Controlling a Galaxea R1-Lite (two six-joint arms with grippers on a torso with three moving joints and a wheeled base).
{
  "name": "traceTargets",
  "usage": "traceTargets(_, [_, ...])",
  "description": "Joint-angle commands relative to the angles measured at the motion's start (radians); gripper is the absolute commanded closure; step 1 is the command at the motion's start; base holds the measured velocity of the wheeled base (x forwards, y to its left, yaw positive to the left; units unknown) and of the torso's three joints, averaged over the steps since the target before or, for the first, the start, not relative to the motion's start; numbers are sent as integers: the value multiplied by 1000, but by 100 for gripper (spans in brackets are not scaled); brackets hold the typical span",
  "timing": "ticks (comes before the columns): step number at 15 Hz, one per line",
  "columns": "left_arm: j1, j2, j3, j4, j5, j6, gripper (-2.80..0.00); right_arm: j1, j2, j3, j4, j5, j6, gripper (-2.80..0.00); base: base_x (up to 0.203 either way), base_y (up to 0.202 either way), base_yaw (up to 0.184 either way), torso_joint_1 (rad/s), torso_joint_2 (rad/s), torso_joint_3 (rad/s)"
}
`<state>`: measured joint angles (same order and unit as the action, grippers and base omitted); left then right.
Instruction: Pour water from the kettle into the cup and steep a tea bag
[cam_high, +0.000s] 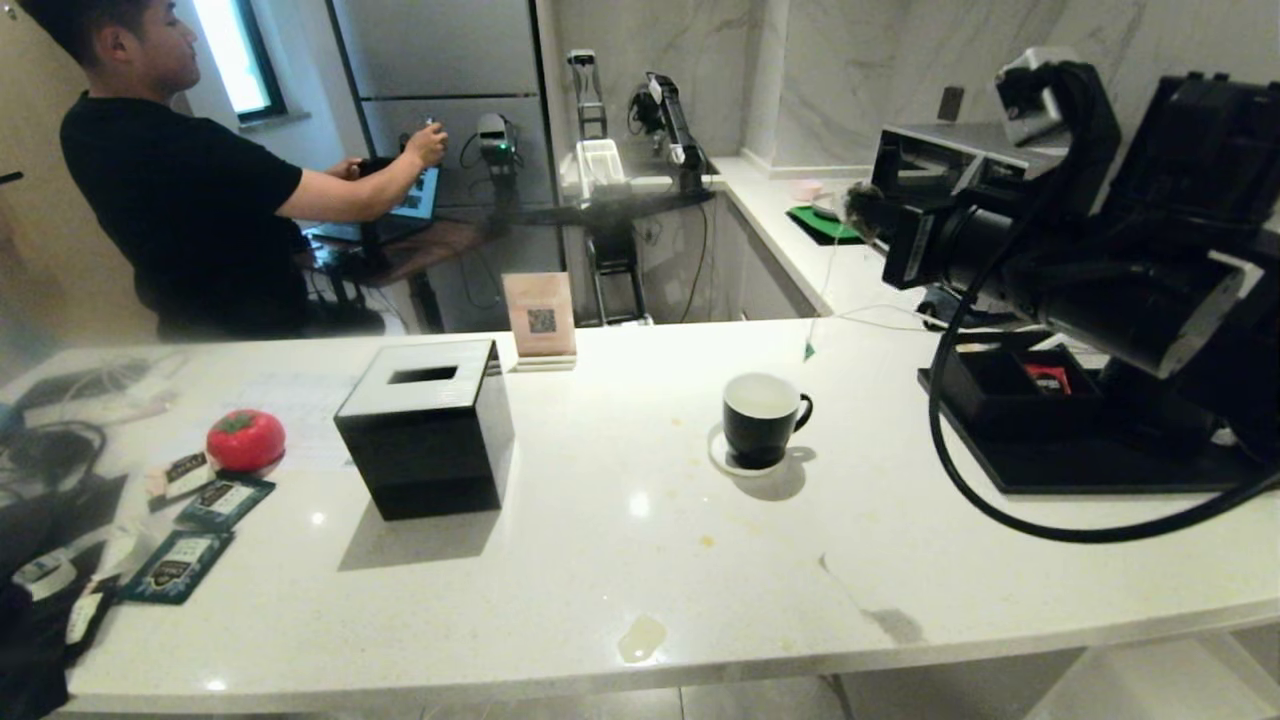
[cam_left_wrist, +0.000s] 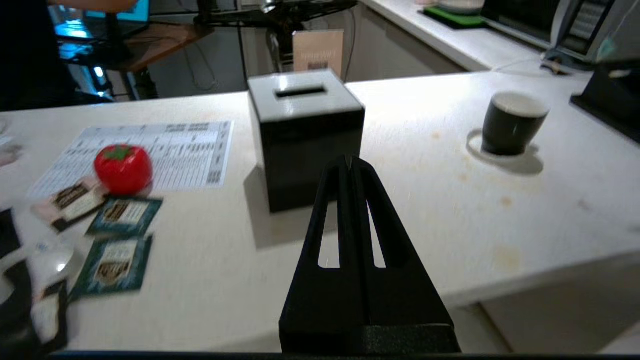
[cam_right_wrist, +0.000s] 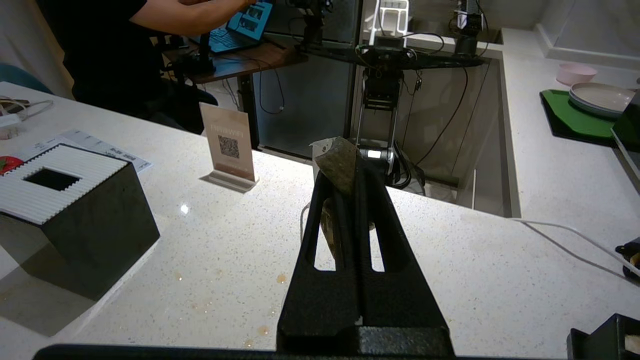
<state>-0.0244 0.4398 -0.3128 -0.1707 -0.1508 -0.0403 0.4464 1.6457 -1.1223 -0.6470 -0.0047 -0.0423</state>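
Looking down from the head view, the cup sits on a white coaster on the bench, at 3 o'clock from the black tissue box. The right gripper hangs high at 1 o'clock of the cup, clamped on a tea bag.

Left wrist view: the left gripper has its fingers pressed together, empty, before the tissue box; the cup stands at 2 o'clock.

Right wrist view: the tea bag protrudes from the closed fingertips. The kettle appears in no view.
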Motion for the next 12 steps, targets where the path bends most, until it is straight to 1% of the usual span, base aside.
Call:
traceTargets(1, [-7, 231, -51, -94, -11, -18, 0, 2, 0, -4, -3, 2, -1, 0, 0, 0, 0, 0, 0, 0])
traceTargets(2, [-27, 289, -69, -142, -22, -26, 0, 2, 0, -6, -3, 1, -1, 0, 0, 0, 0, 0, 0, 0])
traceTargets(3, [-67, 334, -90, -174, -32, -30, 0, 2, 1, -13, -2, 2, 0, 0, 0, 0, 0, 0, 0, 0])
traceTargets(5, [-177, 407, -129, -201, -39, -33, 0, 2, 5, -32, 1, 3, 1, 0, 0, 0, 0, 0, 0, 0])
traceTargets(7, [-263, 466, -143, -219, -41, -34, 0, 0, 8, -52, 9, 7, 1, 0, 0, 0, 0, 0, 0, 0])
traceTargets(9, [-307, 539, -149, -285, -41, -55, 0, 0, 8, -72, 32, 17, 1, 0, 0, 0, 0, 0, 0, 0])
traceTargets(12, [-355, 699, -185, -413, -40, -92, 0, 0, 9, -97, 59, 20, 1, 0, 0, 0, 0, 0, 0, 0])
